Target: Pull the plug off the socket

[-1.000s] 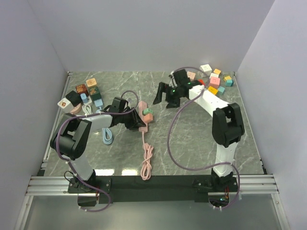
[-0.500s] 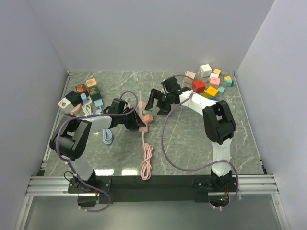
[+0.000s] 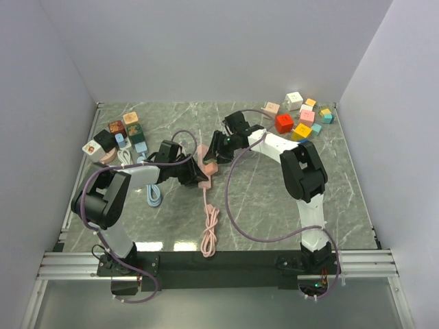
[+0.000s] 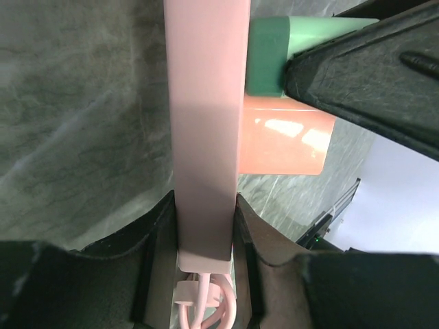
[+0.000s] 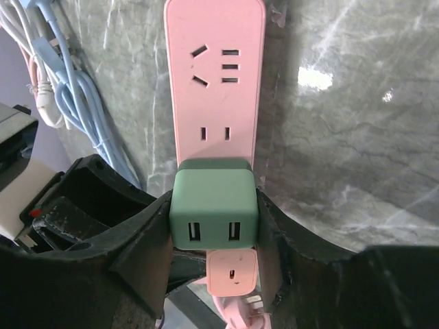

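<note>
The socket is a pink power strip [image 3: 204,166] [image 5: 214,82] held tilted at mid-table. A green plug [image 5: 213,209] [image 4: 271,55] with two USB slots sits in it, seated against the strip's face. My right gripper [image 5: 213,223] [image 3: 217,151] is shut on this plug, one finger pressed to each side. A smaller pink plug [image 5: 233,271] [image 4: 285,137] sits in the strip just on the near side of the green one. My left gripper [image 4: 204,236] [image 3: 193,173] is shut on the strip [image 4: 206,137] near its cord end. In the top view the right gripper hides the green plug.
The strip's pink cord [image 3: 209,233] runs toward the near edge and ends in a coil. Light blue cables [image 3: 153,195] [image 5: 82,103] lie left of the strip. Several coloured adapters and blocks sit at the back left [image 3: 120,133] and back right [image 3: 302,120].
My right arm swung left from the back middle to the strip, and its jaws closed from wide open onto the green plug. The left gripper and strip have not moved.
</note>
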